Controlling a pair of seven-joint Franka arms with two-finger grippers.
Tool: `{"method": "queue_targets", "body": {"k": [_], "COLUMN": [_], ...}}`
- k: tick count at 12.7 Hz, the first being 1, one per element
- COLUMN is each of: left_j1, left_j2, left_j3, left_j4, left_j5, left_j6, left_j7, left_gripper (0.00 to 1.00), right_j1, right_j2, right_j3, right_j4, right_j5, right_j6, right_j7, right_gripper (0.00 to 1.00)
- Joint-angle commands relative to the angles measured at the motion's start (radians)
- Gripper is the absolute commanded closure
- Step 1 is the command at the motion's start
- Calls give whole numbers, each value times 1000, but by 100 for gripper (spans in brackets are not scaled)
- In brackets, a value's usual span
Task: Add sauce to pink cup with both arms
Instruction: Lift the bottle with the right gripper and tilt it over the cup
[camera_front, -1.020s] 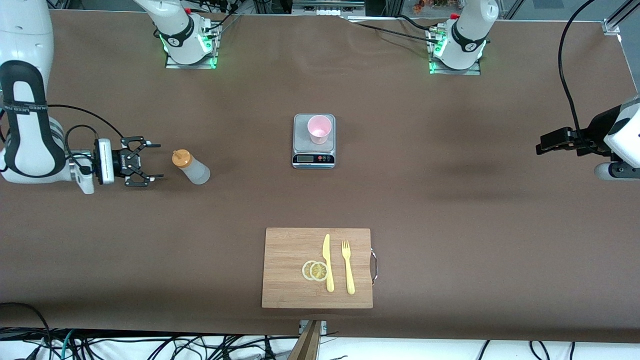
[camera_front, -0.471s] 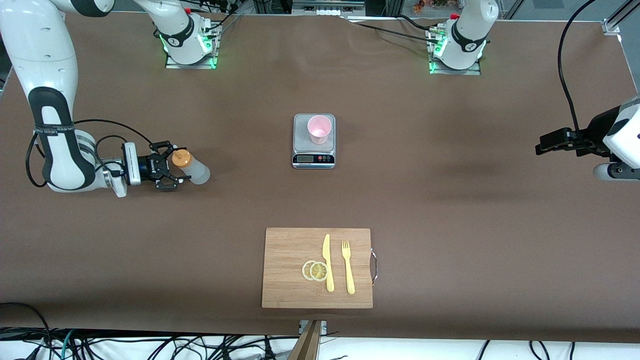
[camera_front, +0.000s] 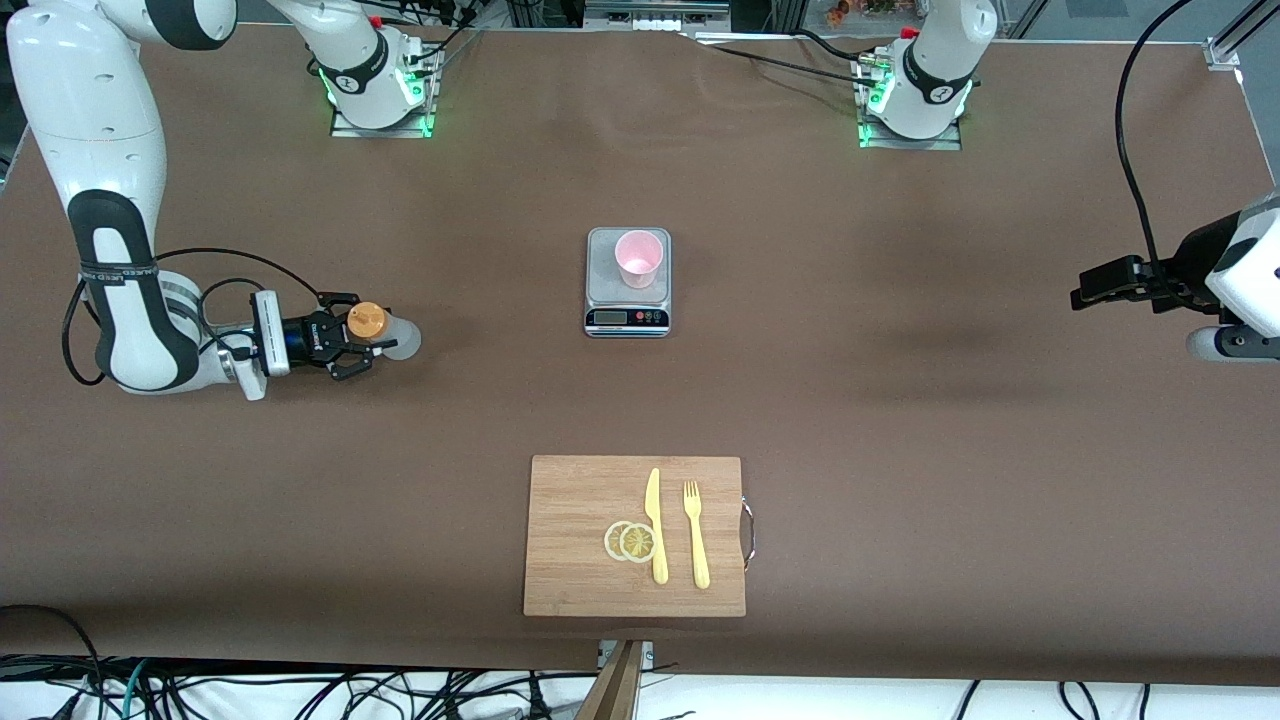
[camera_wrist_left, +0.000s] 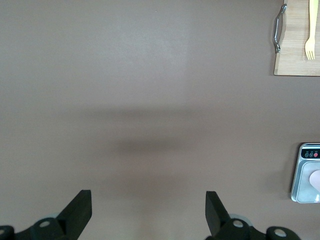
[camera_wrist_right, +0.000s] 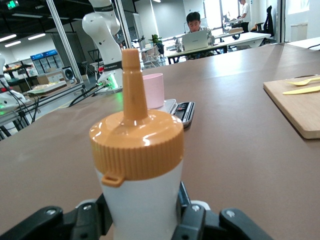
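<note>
The sauce bottle (camera_front: 398, 340), whitish with an orange nozzle cap, stands upright on the table toward the right arm's end. My right gripper (camera_front: 358, 345) reaches in low from the side, and its fingers (camera_wrist_right: 197, 220) press both sides of the bottle's body (camera_wrist_right: 142, 185) below the cap. The pink cup (camera_front: 638, 258) stands on a small silver scale (camera_front: 627, 300) at mid-table; it also shows past the nozzle (camera_wrist_right: 154, 90). My left gripper (camera_front: 1095, 285) waits open in the air over the left arm's end of the table, with nothing between its fingers (camera_wrist_left: 77, 212).
A wooden cutting board (camera_front: 570, 500) with a yellow knife (camera_front: 655, 525), a fork (camera_front: 695, 535) and lemon slices (camera_front: 630, 541) lies nearer the front camera than the scale. Bare brown tabletop lies between the bottle and the scale.
My right arm has moved in to the sauce bottle and its jaws have closed from wide open onto the bottle's body. The left arm has not moved.
</note>
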Motion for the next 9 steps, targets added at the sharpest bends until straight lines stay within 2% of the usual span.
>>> {"method": "queue_targets", "body": {"k": [1, 5, 9], "left_j1": [-8, -6, -6], "left_j2": [1, 1, 9], "left_j3": [5, 5, 7], "left_j4": [11, 13, 13], "left_j5": [-4, -5, -2], "left_j6": [-12, -11, -11], "left_j7": [20, 22, 23], "left_gripper": [0, 0, 0], "right_j1": [8, 138, 313], "right_j2": [-3, -107, -268], "right_j3": [29, 23, 23], "right_j4": [43, 53, 46], "right_j5": [-6, -41, -205], "right_j6": [-56, -12, 174], "right_j7": [181, 445, 686], "right_gripper": [91, 91, 91]}}
